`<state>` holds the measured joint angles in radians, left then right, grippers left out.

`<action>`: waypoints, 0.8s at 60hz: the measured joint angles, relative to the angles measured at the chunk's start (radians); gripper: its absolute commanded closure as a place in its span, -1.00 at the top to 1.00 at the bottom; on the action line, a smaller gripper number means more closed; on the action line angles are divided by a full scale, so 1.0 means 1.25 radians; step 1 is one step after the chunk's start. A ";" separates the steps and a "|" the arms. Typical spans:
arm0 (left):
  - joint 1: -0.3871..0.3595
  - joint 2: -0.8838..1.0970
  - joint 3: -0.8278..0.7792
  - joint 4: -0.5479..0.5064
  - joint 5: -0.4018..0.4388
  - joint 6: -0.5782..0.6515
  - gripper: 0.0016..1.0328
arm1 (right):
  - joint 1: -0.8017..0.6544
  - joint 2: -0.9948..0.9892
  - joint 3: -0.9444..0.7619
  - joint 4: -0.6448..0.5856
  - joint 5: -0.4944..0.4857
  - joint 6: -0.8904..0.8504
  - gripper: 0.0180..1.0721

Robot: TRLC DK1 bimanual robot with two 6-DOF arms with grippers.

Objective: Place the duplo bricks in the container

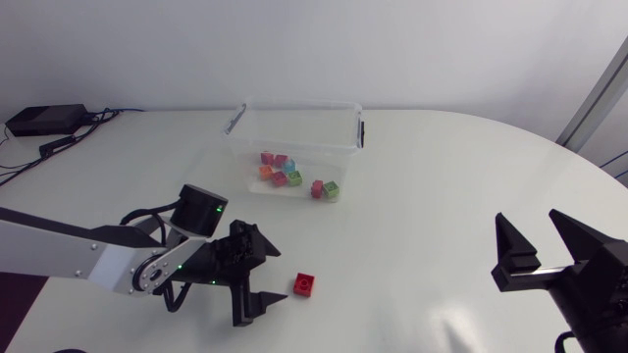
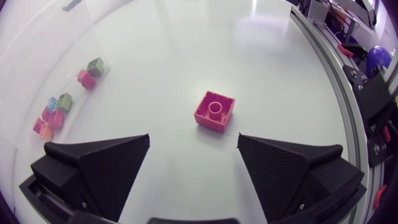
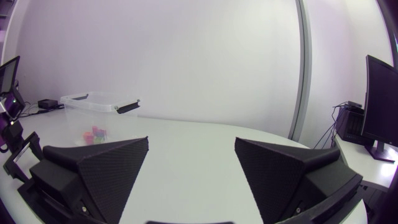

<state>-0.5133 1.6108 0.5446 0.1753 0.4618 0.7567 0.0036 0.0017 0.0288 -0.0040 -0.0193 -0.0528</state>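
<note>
Left gripper (image 1: 280,276) spread wide, holding nothing; red brick (image 1: 304,284) just ahead, stud down. Right gripper (image 1: 528,218) likewise wide, empty, near right. Clear container (image 1: 240,123) with loose bricks (image 1: 294,175), far centre.

Left arm (image 1: 69,250) comes in from the left edge, stretched low. Its left gripper (image 1: 276,276) points right, fingers spread wide. Right gripper (image 1: 528,226) at lower right, fingers likewise spread.

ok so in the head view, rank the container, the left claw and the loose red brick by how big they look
1. container
2. left claw
3. red brick
The gaps are clear, with no ties.
</note>
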 measured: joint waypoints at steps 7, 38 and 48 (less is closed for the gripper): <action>-0.001 0.019 0.009 -0.019 0.018 0.021 0.92 | 0.000 0.000 0.000 0.000 0.000 0.000 0.91; -0.016 0.120 0.132 -0.174 0.107 0.155 0.92 | 0.000 0.000 0.000 0.000 0.000 0.000 0.91; -0.016 0.141 0.154 -0.182 0.107 0.179 0.92 | 0.000 0.000 0.000 0.000 0.000 0.000 0.91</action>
<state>-0.5335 1.7866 0.7364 -0.0521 0.5953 0.9810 0.0036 0.0017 0.0288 -0.0036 -0.0193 -0.0528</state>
